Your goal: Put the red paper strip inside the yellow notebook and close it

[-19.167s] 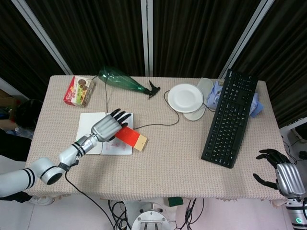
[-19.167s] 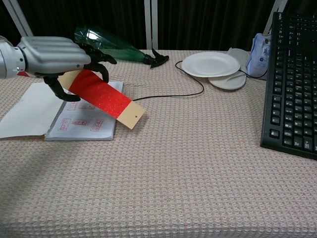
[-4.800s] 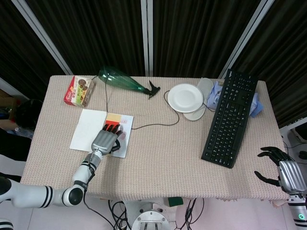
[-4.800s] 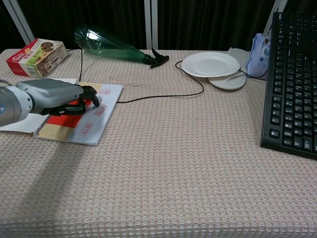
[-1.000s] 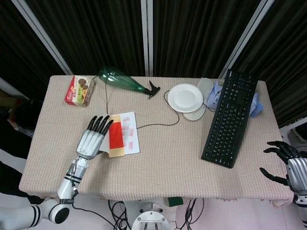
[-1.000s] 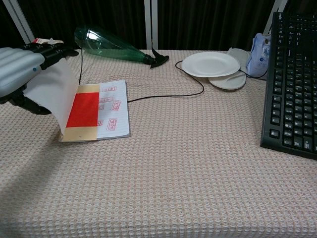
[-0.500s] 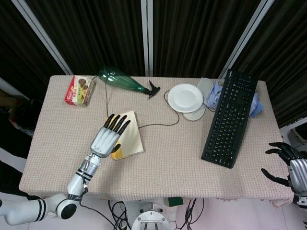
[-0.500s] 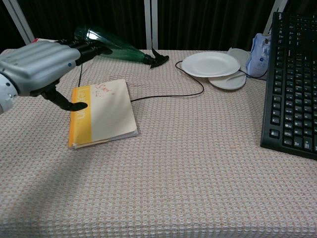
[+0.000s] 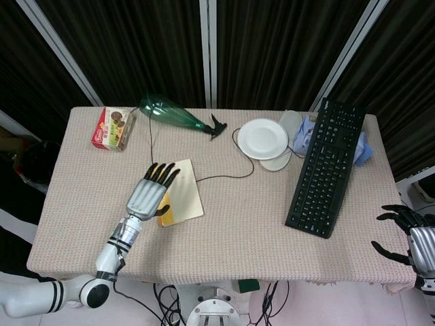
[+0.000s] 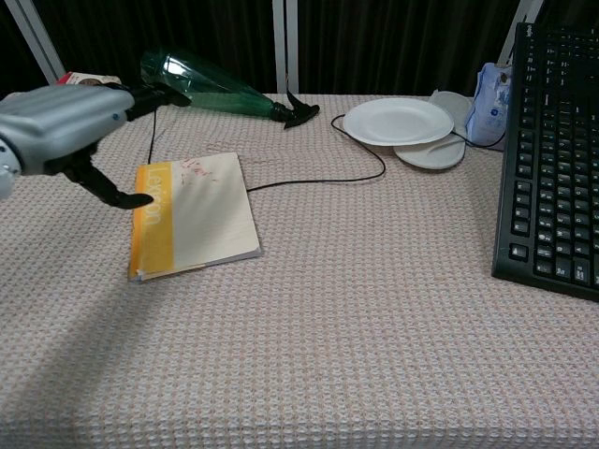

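The yellow notebook point(image 9: 182, 193) point(image 10: 194, 215) lies closed and flat on the table, its cream cover up and a yellow band along its left edge. No part of the red paper strip shows. My left hand point(image 9: 149, 191) point(image 10: 70, 126) hovers over the notebook's left side, fingers stretched forward and spread, holding nothing. My right hand point(image 9: 409, 236) hangs off the table's front right corner, fingers spread and empty; only the head view shows it.
A black cable point(image 10: 323, 173) runs from the notebook's far edge toward a green bottle point(image 10: 211, 90). A snack box point(image 9: 112, 128) sits back left. White plates point(image 10: 400, 122) and a black keyboard point(image 10: 554, 159) occupy the right side.
The notebook cover has come down over the red strip and now lies flat. My left hand has lifted slightly and drifted a little, still over the cover's left side.
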### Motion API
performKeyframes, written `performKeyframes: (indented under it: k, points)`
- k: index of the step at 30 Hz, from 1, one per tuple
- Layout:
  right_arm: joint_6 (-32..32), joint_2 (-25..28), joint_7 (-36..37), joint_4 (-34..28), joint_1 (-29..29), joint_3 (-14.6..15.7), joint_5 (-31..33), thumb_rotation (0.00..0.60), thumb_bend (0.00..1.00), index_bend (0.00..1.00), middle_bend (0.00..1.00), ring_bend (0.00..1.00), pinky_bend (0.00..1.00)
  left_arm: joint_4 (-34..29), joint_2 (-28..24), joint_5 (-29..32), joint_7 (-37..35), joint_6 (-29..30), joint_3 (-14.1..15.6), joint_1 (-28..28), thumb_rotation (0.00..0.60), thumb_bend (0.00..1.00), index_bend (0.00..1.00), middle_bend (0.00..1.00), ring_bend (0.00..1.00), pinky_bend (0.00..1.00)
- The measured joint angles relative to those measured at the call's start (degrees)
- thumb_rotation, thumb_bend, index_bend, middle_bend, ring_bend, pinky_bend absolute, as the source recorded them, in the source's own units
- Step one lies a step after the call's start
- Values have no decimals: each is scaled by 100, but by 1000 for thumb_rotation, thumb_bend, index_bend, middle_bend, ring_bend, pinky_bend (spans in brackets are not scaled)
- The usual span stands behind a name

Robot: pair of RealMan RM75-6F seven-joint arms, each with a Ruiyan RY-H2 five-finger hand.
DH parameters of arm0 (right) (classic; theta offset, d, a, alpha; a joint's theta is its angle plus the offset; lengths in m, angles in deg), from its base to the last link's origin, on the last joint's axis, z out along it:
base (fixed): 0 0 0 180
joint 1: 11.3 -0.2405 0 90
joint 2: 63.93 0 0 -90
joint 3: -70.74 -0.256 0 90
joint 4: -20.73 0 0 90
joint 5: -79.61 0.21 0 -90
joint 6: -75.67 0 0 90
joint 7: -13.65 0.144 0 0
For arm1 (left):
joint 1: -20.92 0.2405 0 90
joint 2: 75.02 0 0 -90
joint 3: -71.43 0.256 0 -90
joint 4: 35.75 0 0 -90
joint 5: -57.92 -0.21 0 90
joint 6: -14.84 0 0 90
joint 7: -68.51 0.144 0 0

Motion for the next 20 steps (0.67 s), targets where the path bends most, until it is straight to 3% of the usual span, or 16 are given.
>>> performKeyframes:
  k: [7,11,20]
  points:
    - [-36,7,-158,25,-53,-52,6,600,122,410,210,175,253,-706,-1198,76,-569,711,167,803,600,191,61,0,0,55]
    - [36,-7,-168,53,-65,-88,-37,600,122,306,206,169,247,-926,-1769,-225,-985,1355,510,1457,600,190,64,0,0,55]
    - [-22,-6,-393,2,-159,9,-337,600,130,272,205,169,247,-754,-1979,-1357,-1535,2763,1350,2778,600,190,73,0,0,55]
